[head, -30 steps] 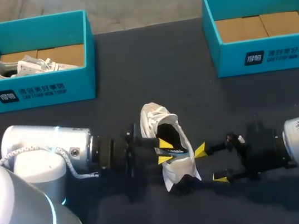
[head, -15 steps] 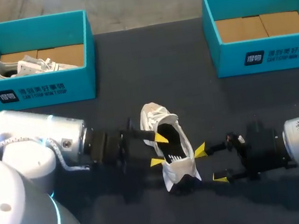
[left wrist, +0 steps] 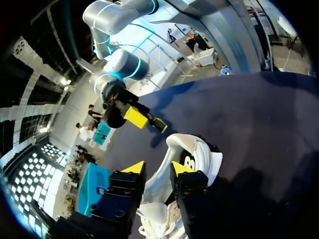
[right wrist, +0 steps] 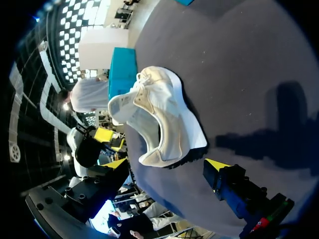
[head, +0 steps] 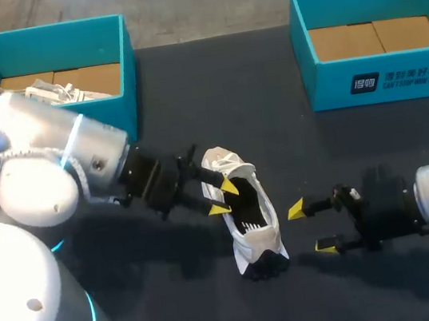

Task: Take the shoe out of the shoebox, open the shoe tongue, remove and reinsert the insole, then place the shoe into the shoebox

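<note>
Nearest us, our right pincer (head: 309,228) hangs low over the dark tabletop (head: 192,115). Its 2 yellow tips are spread wide with nothing between them, just beside the right flank of the white shoe (head: 252,223). The shoe lies on the tabletop between our 2 arms, opening upward, toe end pointing away from us. Our left pincer (head: 224,198) sits at the shoe's left collar, tips parted, 1 over the opening and 1 outside the side wall, gripping nothing. At the far edge stand 2 teal boxes. The left shoebox (head: 65,130) holds a second shoe (head: 59,93), and the right shoebox (head: 380,79) shows bare cardboard.
</note>
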Robot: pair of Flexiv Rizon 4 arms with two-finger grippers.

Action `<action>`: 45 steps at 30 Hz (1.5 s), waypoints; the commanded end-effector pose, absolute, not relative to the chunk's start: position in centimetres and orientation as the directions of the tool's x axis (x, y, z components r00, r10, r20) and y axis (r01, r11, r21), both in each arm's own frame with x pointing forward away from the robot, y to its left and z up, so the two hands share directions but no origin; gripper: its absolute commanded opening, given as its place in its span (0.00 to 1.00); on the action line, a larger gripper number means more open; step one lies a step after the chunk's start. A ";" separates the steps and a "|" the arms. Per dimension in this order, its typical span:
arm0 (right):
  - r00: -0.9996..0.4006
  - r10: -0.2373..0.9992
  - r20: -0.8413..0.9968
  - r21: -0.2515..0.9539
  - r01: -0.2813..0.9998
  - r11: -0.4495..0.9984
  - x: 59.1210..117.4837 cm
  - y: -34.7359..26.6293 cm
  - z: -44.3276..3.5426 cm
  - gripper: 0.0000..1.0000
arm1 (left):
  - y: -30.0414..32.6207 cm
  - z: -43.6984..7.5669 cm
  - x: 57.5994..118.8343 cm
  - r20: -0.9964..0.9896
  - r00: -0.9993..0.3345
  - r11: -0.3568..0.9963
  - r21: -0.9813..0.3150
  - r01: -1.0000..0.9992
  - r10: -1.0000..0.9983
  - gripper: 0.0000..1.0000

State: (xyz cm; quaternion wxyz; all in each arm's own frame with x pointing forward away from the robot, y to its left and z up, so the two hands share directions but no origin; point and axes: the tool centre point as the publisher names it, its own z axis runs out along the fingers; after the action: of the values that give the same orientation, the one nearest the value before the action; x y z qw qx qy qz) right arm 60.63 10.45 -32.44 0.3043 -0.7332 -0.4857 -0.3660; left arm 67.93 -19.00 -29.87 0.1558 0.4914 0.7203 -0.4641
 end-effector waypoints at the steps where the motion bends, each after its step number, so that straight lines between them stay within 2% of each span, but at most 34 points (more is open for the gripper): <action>1: 0.265 0.512 0.817 -0.091 0.936 -0.340 59.7 7.9 -30.6 1.00 | -19.1 -29.6 68.0 -0.557 -0.396 0.088 -0.498 0.863 0.730 0.11; 2: 0.266 0.514 0.815 -0.090 0.935 -0.342 59.6 7.5 -30.5 1.00 | -19.0 -29.6 68.0 -0.548 -0.386 0.089 -0.490 0.867 0.742 0.03; 3: 0.265 0.518 0.813 -0.087 0.935 -0.343 59.6 7.2 -30.4 1.00 | -19.0 -29.6 67.9 -0.536 -0.375 0.090 -0.482 0.871 0.757 0.00; 20: 0.244 0.547 0.801 -0.059 0.941 -0.333 58.4 1.8 -29.2 1.00 | -19.8 -29.0 66.0 -0.386 -0.232 0.093 -0.346 0.933 0.893 0.00; 37: 0.245 0.546 0.801 -0.064 0.942 -0.330 58.3 1.5 -29.1 1.00 | -19.9 -29.0 66.0 -0.381 -0.233 0.101 -0.336 0.936 0.895 0.00; 43: 0.266 0.562 0.783 -0.055 0.930 -0.363 57.0 0.4 -28.2 1.00 | -21.5 -30.4 65.8 -0.269 -0.091 0.008 -0.294 0.956 0.959 0.00; 45: 0.273 0.572 0.773 -0.055 0.928 -0.368 56.7 0.2 -28.1 1.00 | -21.7 -30.8 65.9 -0.268 -0.091 0.012 -0.283 0.959 0.959 0.00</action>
State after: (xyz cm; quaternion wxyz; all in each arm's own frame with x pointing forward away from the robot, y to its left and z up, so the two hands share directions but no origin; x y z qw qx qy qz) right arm 58.38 0.78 -29.59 0.2698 -0.7487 -0.5000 -0.3417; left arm 65.49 -19.70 -30.37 0.0247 0.6688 0.7087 -0.2232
